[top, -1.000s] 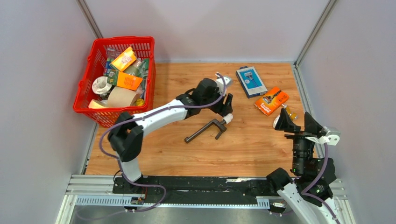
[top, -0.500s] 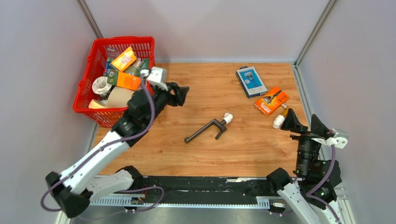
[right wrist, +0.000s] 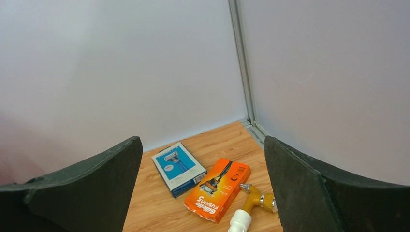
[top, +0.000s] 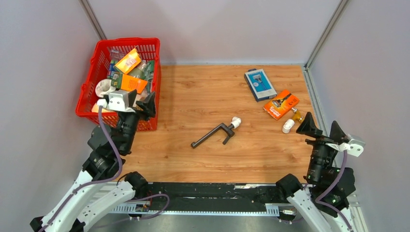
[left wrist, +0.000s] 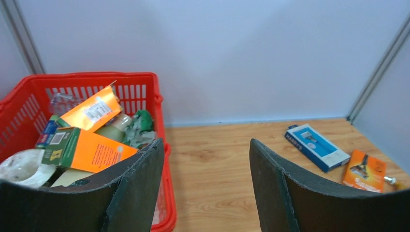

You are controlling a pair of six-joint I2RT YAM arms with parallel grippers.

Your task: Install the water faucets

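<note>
The dark metal faucet [top: 212, 135] lies flat mid-table, a long rod with a short forked branch. A small white fitting [top: 235, 123] sits on its upper right end. It shows only in the top view. My left gripper [top: 146, 105] [left wrist: 207, 145] hangs open and empty beside the red basket's near right corner, well left of the faucet. My right gripper [top: 321, 129] [right wrist: 201, 142] stands wide open and empty at the right edge, its jaws framing the boxes in the far right corner.
The red basket [top: 90, 87] [left wrist: 162, 104], full of packets and tape, stands at the far left. A blue razor box [top: 259, 84] [right wrist: 178, 168], an orange razor box [top: 281, 104] [right wrist: 218, 189] and a small white-and-amber valve fitting [top: 290, 123] [right wrist: 251, 203] lie at the far right.
My left arm has swung away from the faucet, back and left to the basket's corner. The right arm drew slightly back and right. The faucet has not moved.
</note>
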